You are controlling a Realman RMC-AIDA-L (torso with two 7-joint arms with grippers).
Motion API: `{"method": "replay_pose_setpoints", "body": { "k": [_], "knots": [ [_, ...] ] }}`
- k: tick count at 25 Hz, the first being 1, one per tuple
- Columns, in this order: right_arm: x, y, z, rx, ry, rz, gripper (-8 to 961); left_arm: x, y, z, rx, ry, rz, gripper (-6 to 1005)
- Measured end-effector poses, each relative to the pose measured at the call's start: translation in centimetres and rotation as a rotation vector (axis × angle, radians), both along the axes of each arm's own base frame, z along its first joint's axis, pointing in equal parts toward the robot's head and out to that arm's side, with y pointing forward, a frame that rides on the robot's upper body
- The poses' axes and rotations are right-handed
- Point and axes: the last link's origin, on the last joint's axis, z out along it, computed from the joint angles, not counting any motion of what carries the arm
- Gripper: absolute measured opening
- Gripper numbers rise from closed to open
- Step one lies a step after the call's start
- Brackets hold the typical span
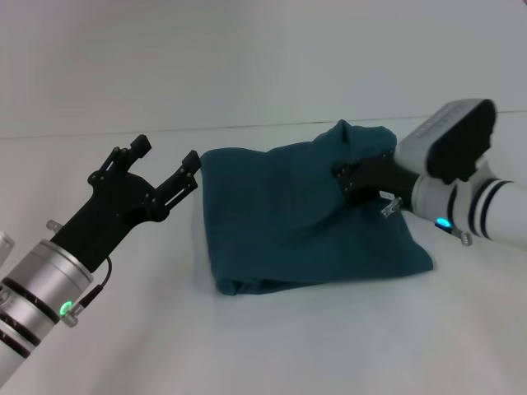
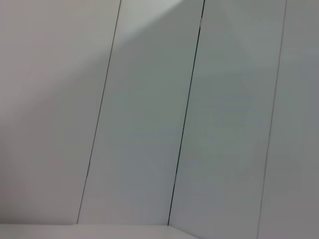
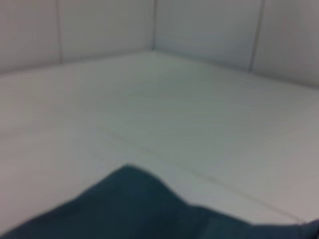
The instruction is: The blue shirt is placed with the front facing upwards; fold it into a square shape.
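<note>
One right claw (image 1: 350,183) pinches folded blue shirt (image 1: 288,222)

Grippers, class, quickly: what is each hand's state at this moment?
Left hand: open, holding nothing, beside the blue shirt.
Right hand: closed on a raised fold of the blue shirt.

I see bare table (image 1: 99,362) around the blue shirt (image 1: 280,222); the back wall (image 2: 149,124) seems well apart.
</note>
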Motion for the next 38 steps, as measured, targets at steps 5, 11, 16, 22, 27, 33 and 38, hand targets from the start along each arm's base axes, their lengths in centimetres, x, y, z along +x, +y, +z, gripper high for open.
{"method": "replay_pose_setpoints", "body": {
  "k": [5, 11, 16, 22, 27, 33, 38],
  "knots": [
    [0.2, 1.1, -0.5, 0.015, -0.078, -0.06, 0, 0.0, 0.0, 0.0, 0.0, 0.0, 0.001, 887],
    [0.2, 2.4, 0.0, 0.073, -0.121, -0.126, 0, -0.2, 0.0, 0.0, 0.002, -0.003, 0.009, 886],
    [0.6, 3.1, 0.9, 0.126, -0.126, -0.172, 3, -0.3, 0.0, 0.0, 0.0, -0.002, 0.016, 886],
    [1.1, 4.3, 3.5, 0.223, -0.043, -0.248, 29, -0.3, 0.0, 0.0, 0.006, 0.001, 0.017, 885],
    [0.6, 3.3, 6.2, 0.254, 0.127, -0.17, 51, 0.4, 0.5, 0.5, 0.022, 0.011, -0.019, 885],
    [0.1, -2.3, 11.0, 0.037, 0.322, -0.044, 77, 2.8, 1.7, 1.1, -0.103, 0.089, -0.171, 885],
    [-0.3, -6.9, 14.5, -0.172, 0.278, 0.0, 99, 5.4, 3.0, 0.6, -0.349, 0.211, -0.279, 884]
  ]
}}
